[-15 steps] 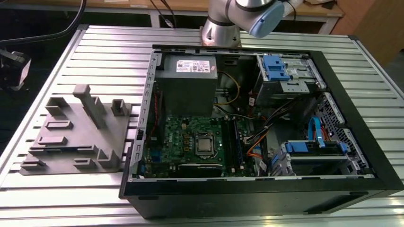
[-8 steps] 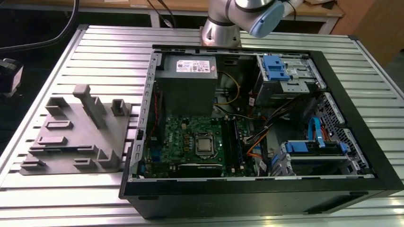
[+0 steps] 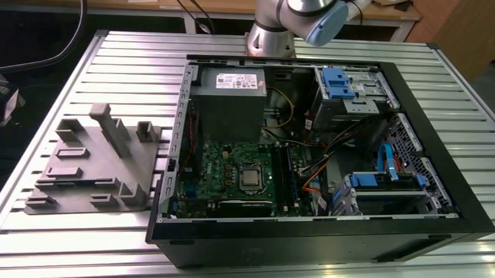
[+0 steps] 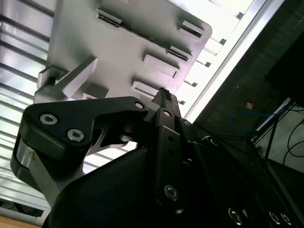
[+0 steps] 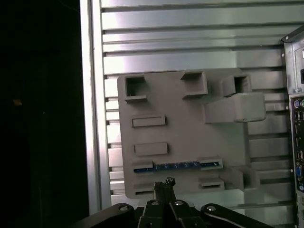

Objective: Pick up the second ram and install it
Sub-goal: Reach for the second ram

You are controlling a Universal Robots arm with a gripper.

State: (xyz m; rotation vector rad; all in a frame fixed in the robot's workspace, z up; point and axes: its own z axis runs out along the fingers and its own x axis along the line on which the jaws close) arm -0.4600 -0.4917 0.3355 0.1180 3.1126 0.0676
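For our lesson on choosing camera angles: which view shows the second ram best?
The first wrist view: the second ram lies there as a full-length blue strip in the grey fixture block. The second wrist view gives its thin dark edge. In the exterior view it is too small to tell.

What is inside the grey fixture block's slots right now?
The second ram stands edge-up in one long slot of the fixture block, with only its blue top edge visible. Its lower part is sunk in the slot, out of sight.
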